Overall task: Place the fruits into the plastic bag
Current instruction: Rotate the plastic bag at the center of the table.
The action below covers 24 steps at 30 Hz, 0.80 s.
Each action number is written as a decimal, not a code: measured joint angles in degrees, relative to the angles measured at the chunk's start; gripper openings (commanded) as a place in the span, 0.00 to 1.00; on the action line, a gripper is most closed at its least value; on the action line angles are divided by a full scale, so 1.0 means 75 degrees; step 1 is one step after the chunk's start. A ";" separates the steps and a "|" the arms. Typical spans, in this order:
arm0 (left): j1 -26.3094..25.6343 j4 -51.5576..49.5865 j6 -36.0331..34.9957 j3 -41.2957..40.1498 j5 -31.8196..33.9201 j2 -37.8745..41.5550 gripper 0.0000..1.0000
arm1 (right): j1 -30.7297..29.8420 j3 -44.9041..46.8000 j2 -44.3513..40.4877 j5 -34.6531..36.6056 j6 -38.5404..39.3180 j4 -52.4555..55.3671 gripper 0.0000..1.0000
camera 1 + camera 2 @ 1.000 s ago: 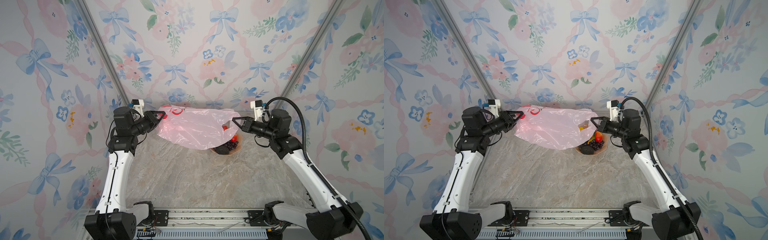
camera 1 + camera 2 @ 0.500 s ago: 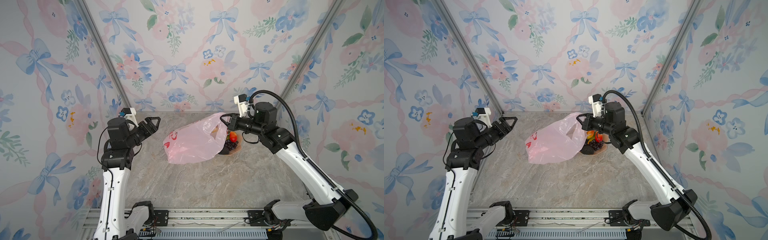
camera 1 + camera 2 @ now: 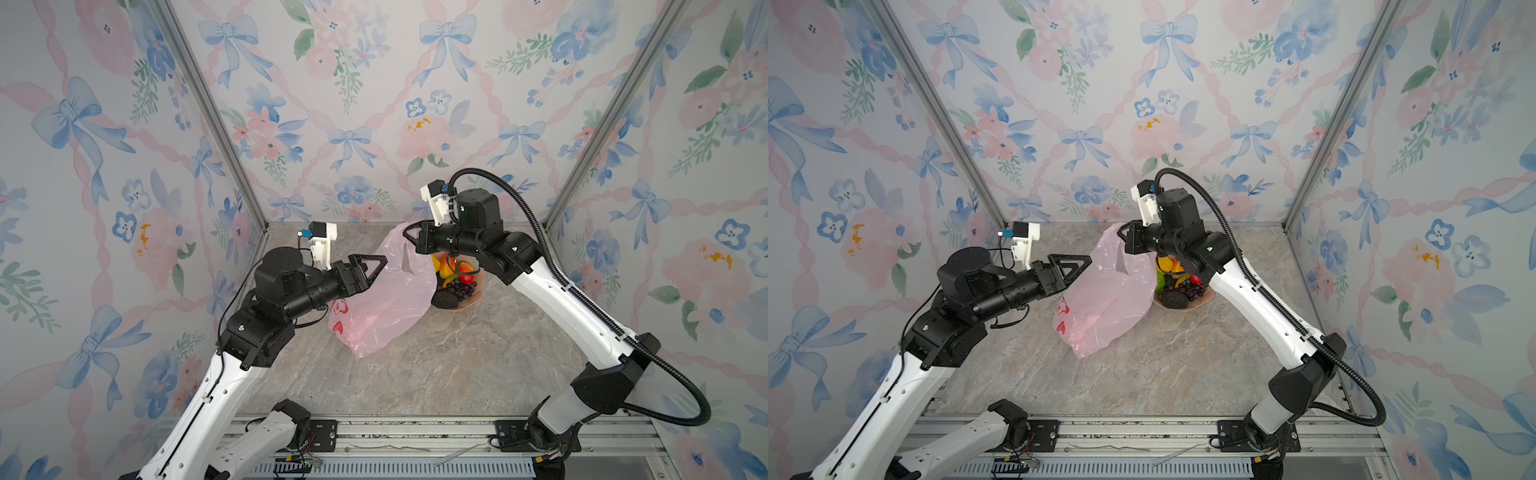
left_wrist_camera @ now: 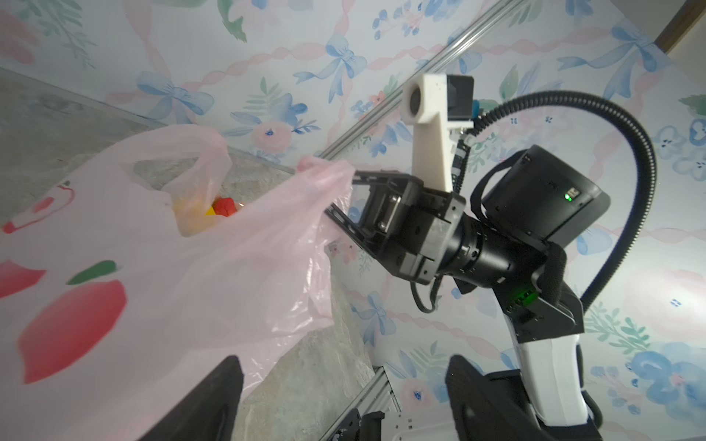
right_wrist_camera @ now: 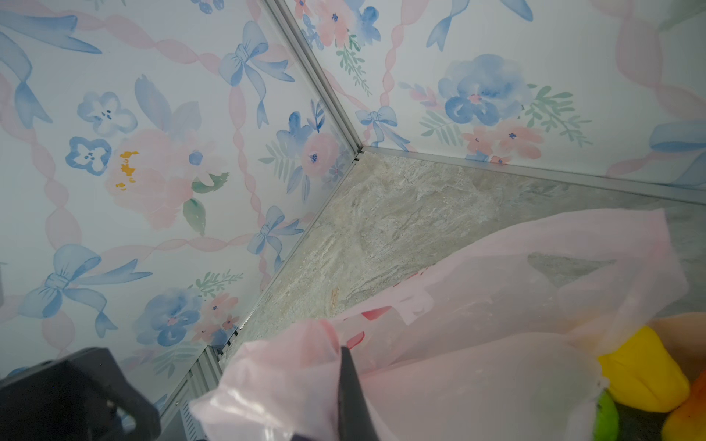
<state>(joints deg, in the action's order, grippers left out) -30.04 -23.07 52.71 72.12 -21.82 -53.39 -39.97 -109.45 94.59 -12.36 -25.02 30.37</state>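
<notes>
The translucent pink plastic bag hangs from my right gripper, which is shut on one handle loop; the pinched film wraps its dark finger. The bag's bottom rests on the marble floor. My left gripper stands open beside the bag's left side, nothing between its fingers. The fruits sit in a peach dish to the right of the bag: a yellow one, a mango, purple grapes and a black bumpy piece.
Floral walls close the cell on three sides, with metal corner posts. The dish stands near the back right of the marble floor. A metal rail with both arm bases runs along the front edge.
My left gripper has let go of the bag and opened. The right gripper carried its handle up and towards the middle, so the bag now hangs instead of being stretched between both arms.
</notes>
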 measured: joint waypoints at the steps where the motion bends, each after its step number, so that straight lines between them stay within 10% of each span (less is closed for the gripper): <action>1: -0.0216 0.0163 0.0117 0.0047 0.0055 -0.0082 0.86 | -0.0006 -0.0484 0.0219 0.0154 0.0061 0.0195 0.00; 7: -0.0909 0.1113 0.0772 0.0096 0.0484 -0.0662 0.87 | -0.0070 -0.1445 0.0586 0.0810 0.0210 0.0781 0.00; 24: -0.1241 0.3666 0.2308 -0.0985 0.0868 -0.1737 0.87 | -0.0143 0.1274 -0.1239 0.1285 0.0143 0.0729 0.00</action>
<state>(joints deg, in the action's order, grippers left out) -39.35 4.43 70.02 64.73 -15.31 -66.41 -41.04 -99.90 85.30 -2.72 -23.94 35.83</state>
